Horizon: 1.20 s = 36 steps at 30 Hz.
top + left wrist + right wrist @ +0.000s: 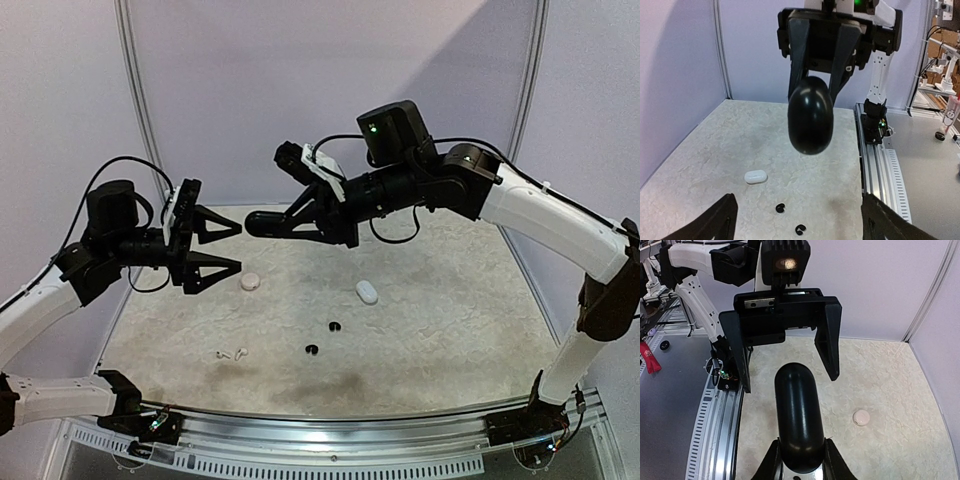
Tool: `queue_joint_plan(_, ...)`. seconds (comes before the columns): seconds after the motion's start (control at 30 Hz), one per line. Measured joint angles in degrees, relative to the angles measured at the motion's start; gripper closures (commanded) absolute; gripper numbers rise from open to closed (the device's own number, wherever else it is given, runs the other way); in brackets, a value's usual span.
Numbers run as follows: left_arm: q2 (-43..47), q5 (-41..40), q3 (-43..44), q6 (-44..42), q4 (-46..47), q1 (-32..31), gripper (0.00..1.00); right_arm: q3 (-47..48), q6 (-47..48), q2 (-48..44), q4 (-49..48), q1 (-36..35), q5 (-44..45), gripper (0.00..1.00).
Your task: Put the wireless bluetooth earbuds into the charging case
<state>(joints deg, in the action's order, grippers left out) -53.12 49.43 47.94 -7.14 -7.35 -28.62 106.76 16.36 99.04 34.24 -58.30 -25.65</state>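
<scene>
My R fingers (303,222) clamp the black case (266,223) mid-air, L fingers (238,248) gape wide & empty facing it, earbuds (311,349) lie on table (450,320) below; I reckon step's opening the case, so L needs the lid edge.

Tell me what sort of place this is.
Probably a robotics lab work cell: pale lilac partition walls enclose a marbled beige tabletop, with a slotted aluminium mounting rail along its edge.

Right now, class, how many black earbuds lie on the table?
2. One black bud lies centrally on the table; the other bud sits slightly left, nearer the front edge. More may be hidden.
</scene>
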Motion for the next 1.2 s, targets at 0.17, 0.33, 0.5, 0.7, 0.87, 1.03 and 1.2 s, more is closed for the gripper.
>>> queue_joint_plan(0.17,0.61,-1.18,-0.46,1.18,2.75,-1.75,0.36,-1.25,-0.66,-0.35,-0.09,-0.15,0.57,1.00)
queue_joint_plan(0.33,1.38,-1.60,-0.63,2.43,3.91,-3.34,0.43,-1.31,-1.11,-0.37,-2.12,-0.59,1.57,1.00)
queue_joint_plan(0.5,1.42,-3.69,-1.09,4.50,6.32,-3.91,0.43,-1.31,-1.31,-0.37,-3.89,-1.84,2.51,1.00)
queue_joint_plan(0.7,1.46,-4.24,-1.33,6.34,9.01,-3.96,0.62,-1.46,-2.29,-0.37,-5.79,-2.89,3.02,1.00)
queue_joint_plan(0.87,1.51,-4.07,-2.36,8.31,11.65,-4.09,0.63,-1.46,-2.80,-0.37,-6.34,-3.15,3.08,1.00)
queue_joint_plan(1.03,1.40,-4.02,-2.47,9.29,13.44,-4.37,0.55,-1.46,-2.80,-0.37,-6.27,-3.15,3.10,1.00)
queue_joint_plan(1.2,1.25,-4.87,-2.84,10.36,15.34,-5.44,0.58,-1.62,-2.80,-0.37,-6.32,-3.17,3.06,1.00)
